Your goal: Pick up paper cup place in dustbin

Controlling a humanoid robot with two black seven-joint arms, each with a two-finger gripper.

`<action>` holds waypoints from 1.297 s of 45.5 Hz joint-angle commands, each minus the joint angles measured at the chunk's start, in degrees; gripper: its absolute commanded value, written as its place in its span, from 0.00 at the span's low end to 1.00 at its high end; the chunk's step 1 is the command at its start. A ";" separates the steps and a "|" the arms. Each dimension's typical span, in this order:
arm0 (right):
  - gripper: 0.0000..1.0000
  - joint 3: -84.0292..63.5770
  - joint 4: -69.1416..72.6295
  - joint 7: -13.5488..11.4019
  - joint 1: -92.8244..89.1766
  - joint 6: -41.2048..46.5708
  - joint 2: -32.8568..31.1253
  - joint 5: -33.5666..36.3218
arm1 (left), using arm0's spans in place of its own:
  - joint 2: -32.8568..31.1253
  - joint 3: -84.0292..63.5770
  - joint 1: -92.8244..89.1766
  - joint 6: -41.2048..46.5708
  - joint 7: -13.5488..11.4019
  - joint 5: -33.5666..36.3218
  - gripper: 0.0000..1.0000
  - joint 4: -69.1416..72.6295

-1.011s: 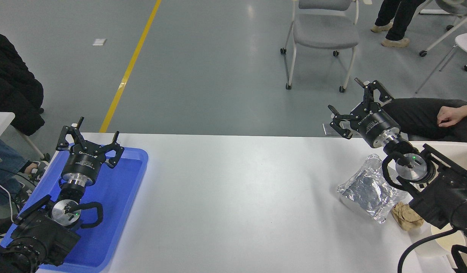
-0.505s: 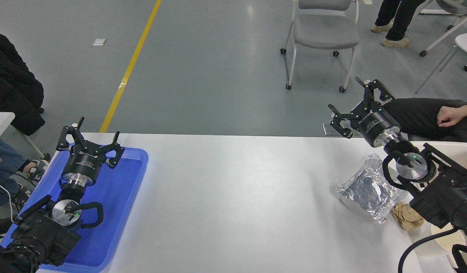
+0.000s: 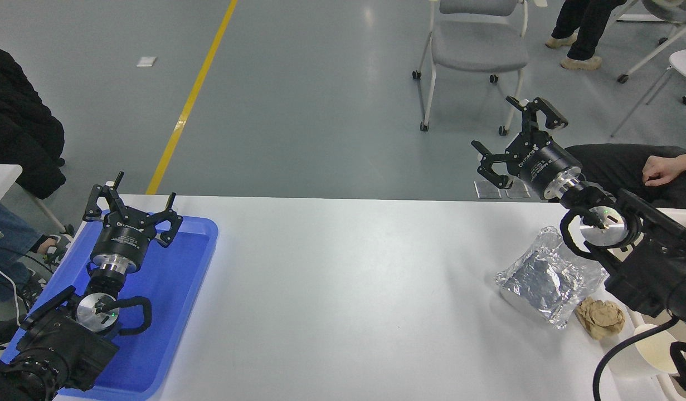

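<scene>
On white table (image 3: 343, 289): one paper cup (image 3: 652, 348).

**Occlusions and cut-offs, head view**

Paper cup (image 3: 652, 348), lower right of frame: only part of the rim and cream inside visible; right arm and a black cable cross it. Dustbin (image 3: 677, 214) at the right edge: a pale sliver only (arm covers the rest). Person's hand (image 3: 660, 170), right edge: arm cropped. Blue tray (image 3: 170, 312), lower left: near end hidden under the left arm.

Foil tray (image 3: 549, 284) below the right gripper (image 3: 501, 142): crinkled, shiny metal. Beside it, brown paper wad (image 3: 601, 318) was matt, creased. Blue tray (image 3: 175, 289): glossy plastic.
</scene>
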 commanded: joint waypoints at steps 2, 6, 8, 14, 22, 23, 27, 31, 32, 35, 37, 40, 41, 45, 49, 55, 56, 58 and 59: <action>1.00 -10.30 8.95 -0.02 2.79 0.14 -8.59 -8.18 | 0.00 0.00 -0.02 0.00 0.00 0.00 1.00 0.08; 1.00 -17.94 11.77 -0.02 6.74 0.14 -12.37 -11.09 | 0.00 0.00 -0.02 0.00 0.00 0.00 1.00 0.08; 1.00 -25.15 14.31 -0.02 10.78 0.14 -15.01 -12.50 | 0.00 0.00 -0.02 0.00 0.00 0.00 1.00 -0.10; 1.00 -43.25 20.38 0.07 22.64 0.05 -19.06 -16.01 | 0.00 -0.09 -0.02 0.00 0.00 0.00 1.00 -0.10; 1.00 -65.31 25.83 0.15 39.25 0.05 -18.89 -17.33 | -0.09 0.00 -0.11 0.00 0.00 0.00 1.00 -0.10; 1.00 -68.04 26.45 0.15 41.27 0.05 -18.63 -17.85 | -0.09 -0.09 -0.11 0.00 0.00 0.00 1.00 -0.10; 1.00 -78.15 29.61 0.33 49.18 0.05 -15.99 -19.79 | -0.09 0.00 -0.11 0.00 0.00 0.00 1.00 -0.10; 1.00 -85.27 33.21 0.42 55.69 0.05 -13.97 -21.90 | -0.09 0.00 -0.11 0.00 0.00 0.00 1.00 -0.10; 1.00 -86.68 34.00 0.33 57.01 0.05 -13.53 -22.60 | -0.09 0.00 -0.11 0.00 0.00 0.00 1.00 -0.10; 1.00 -90.29 36.90 0.33 60.88 0.14 -11.95 -24.45 | -0.09 0.00 -0.11 0.00 0.00 0.00 1.00 0.08; 1.00 -92.57 38.66 0.33 63.60 0.23 -10.81 -25.33 | -0.09 0.00 -0.11 0.00 0.00 0.00 1.00 -0.10; 1.00 -96.52 41.12 0.33 67.91 0.75 -9.22 -25.59 | -0.09 0.00 -0.02 0.00 0.00 0.00 1.00 -0.10; 1.00 -97.84 41.91 0.42 69.32 1.45 -8.78 -25.68 | -0.09 0.00 -0.02 0.00 0.00 0.00 1.00 -0.10; 1.00 -101.37 46.21 0.51 74.33 5.05 -7.90 -25.86 | -0.09 0.00 -0.02 0.00 0.00 0.00 1.00 -0.10; 1.00 -102.16 51.66 0.59 78.64 9.88 -8.51 -25.77 | 0.00 -0.09 -0.02 0.00 0.00 0.00 1.00 0.08; 1.00 -104.09 58.26 0.59 83.21 14.73 -8.95 -25.51 | 0.00 -0.09 0.07 0.00 0.00 0.00 1.00 0.08; 1.00 -105.06 58.88 0.59 83.83 15.17 -8.87 -25.51 | 0.09 0.00 0.07 0.00 0.00 0.00 1.00 -0.10; 1.00 -106.90 59.85 0.59 85.49 16.05 -8.61 -25.59 | 0.09 0.00 0.07 0.00 0.00 0.00 1.00 -0.10; 1.00 -107.52 60.11 0.59 86.55 16.40 -8.43 -25.51 | 0.00 0.00 0.07 0.00 0.00 0.00 1.00 0.08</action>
